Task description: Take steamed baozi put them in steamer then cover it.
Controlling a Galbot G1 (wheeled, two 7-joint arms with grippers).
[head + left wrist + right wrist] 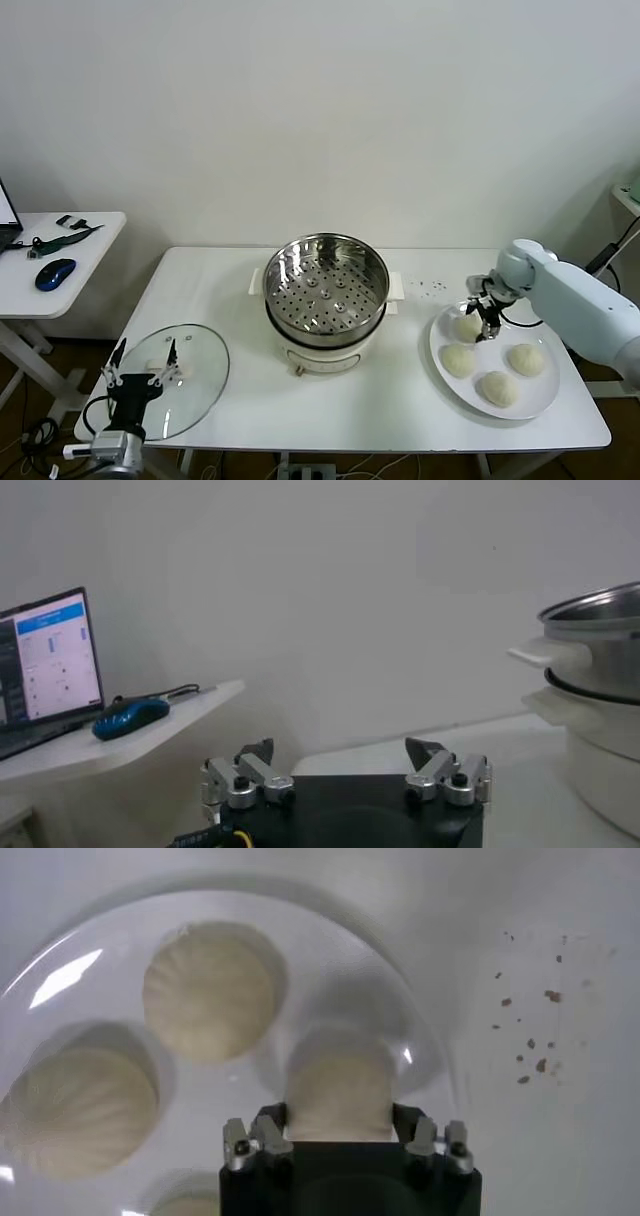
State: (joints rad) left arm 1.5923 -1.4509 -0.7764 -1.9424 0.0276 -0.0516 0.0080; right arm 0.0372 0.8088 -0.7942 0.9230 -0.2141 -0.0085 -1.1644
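Observation:
The steamer (274,292), a shiny steel basket on a white pot base, stands mid-table with nothing in it; its side also shows in the left wrist view (598,630). The glass cover (195,372) lies flat at the table's front left, under my open left gripper (145,350) (342,752). At the right, my right gripper (484,322) (338,1120) is down on the white plate (441,378) (330,953). Its fingers press both sides of one steamed baozi (467,327) (340,1083), which still rests on the plate. Three more baozi (524,358) lie beside it.
A side table (95,240) to the left carries a blue mouse (54,273) and a laptop (45,660). Small dark crumbs (435,286) dot the tabletop between steamer and plate. The table's front edge runs close to the plate and the cover.

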